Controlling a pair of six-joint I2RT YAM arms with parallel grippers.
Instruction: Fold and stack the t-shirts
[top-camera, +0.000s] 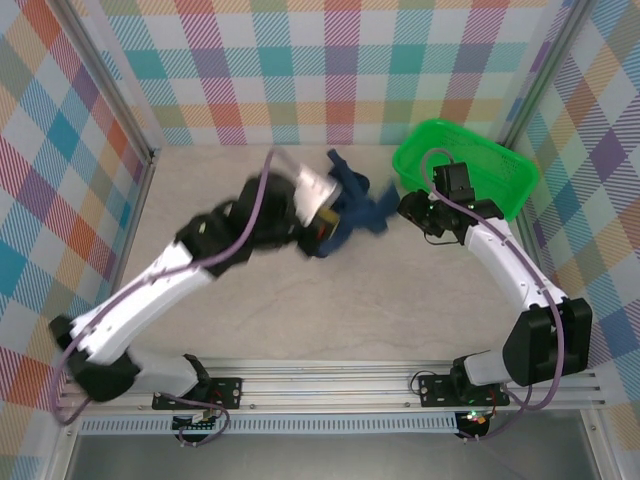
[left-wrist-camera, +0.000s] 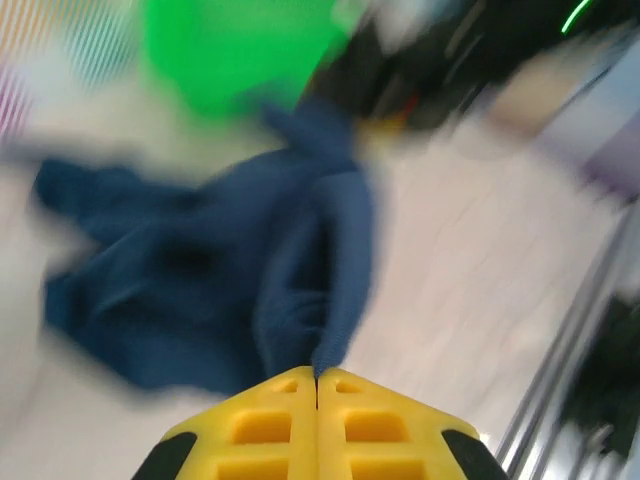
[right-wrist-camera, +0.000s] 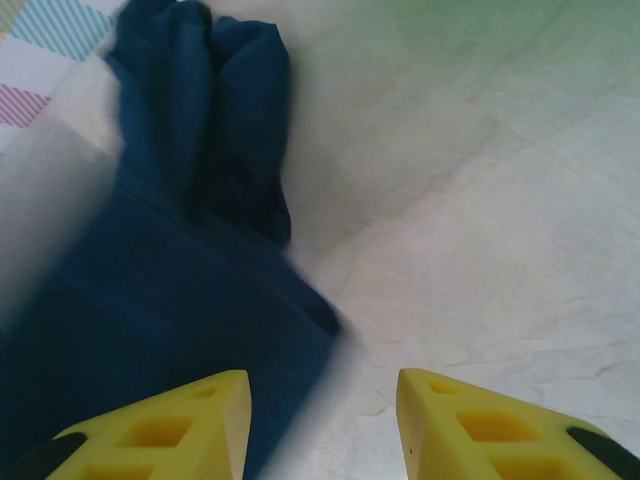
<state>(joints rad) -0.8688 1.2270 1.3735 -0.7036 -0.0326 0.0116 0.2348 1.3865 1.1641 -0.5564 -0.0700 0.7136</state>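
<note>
One navy t-shirt (top-camera: 358, 208) is held up, crumpled, over the far middle of the table (top-camera: 300, 320), just left of the green mesh basket (top-camera: 500, 165), as you see from above. Your left gripper (top-camera: 325, 228) meets its near left side, and your right gripper (top-camera: 412, 212) hangs just right of it, in front of the basket.

Through the blurred left wrist camera, your left gripper (left-wrist-camera: 317, 385) is clamped tight on a ridge of the navy t-shirt (left-wrist-camera: 200, 290), likely so you can drag the cloth out flat.

Through the right wrist camera, your right gripper (right-wrist-camera: 320, 400) is partly open, grasping nothing. It is poised where the navy t-shirt (right-wrist-camera: 180, 260) gives way to bare table (right-wrist-camera: 480, 200), a fair spot to take a second corner.
</note>
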